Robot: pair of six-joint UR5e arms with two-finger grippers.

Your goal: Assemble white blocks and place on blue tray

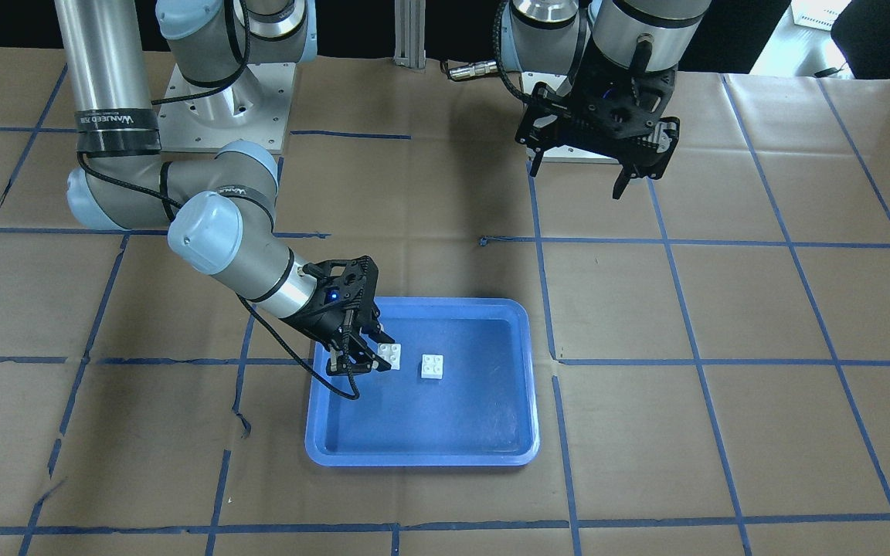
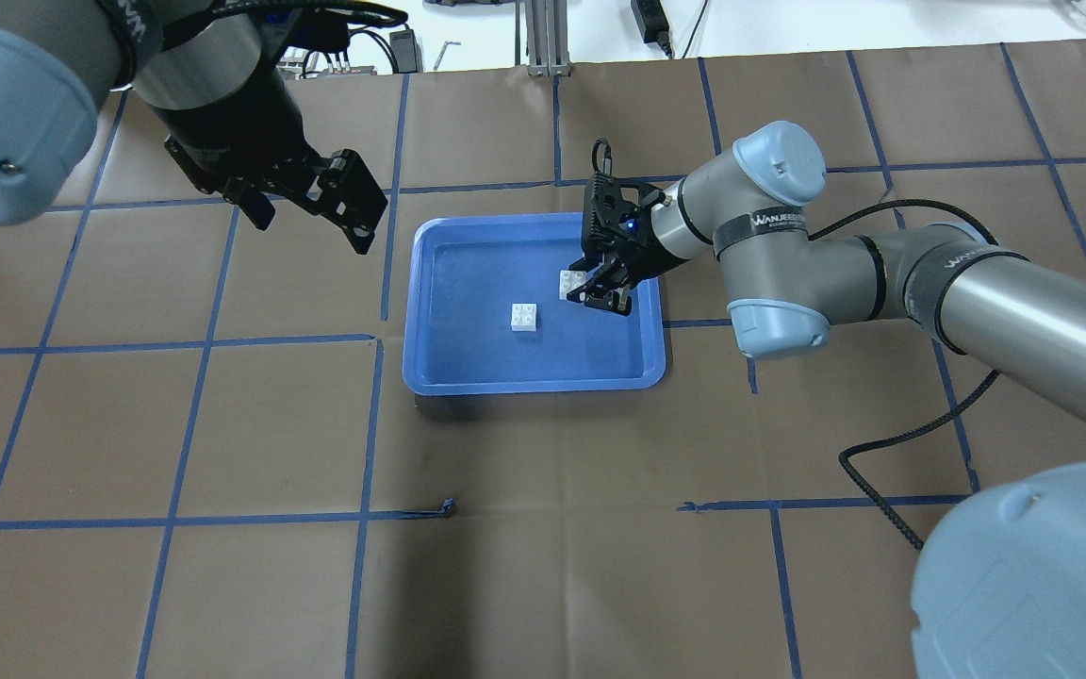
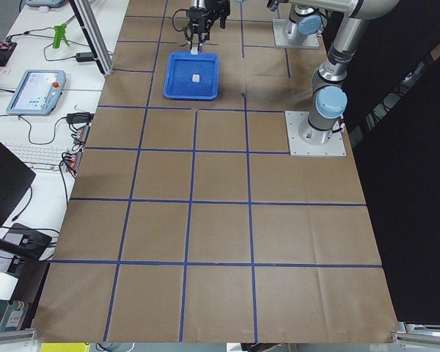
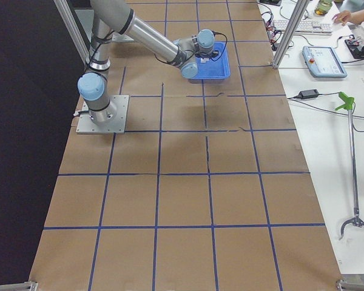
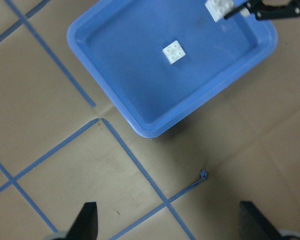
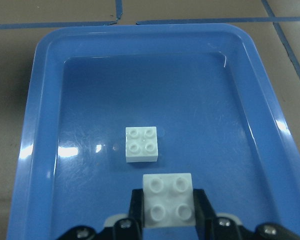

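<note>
Brown paper (image 2: 543, 585); glossy blue tray (image 2: 468, 311)

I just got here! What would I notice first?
The big blue tray in the middle of the brown table catches the eye first. Over it, the right gripper pinches one white block, close beside the other white block lying on the tray floor. The left gripper hangs open off to the side, holding nothing.

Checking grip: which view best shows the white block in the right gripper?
Right wrist-mounted view: the held block sits close, studs up, gripped on both sides. Overhead and front-facing show it small in the right gripper; left wrist view has it at the edge; side views barely resolve it.
</note>
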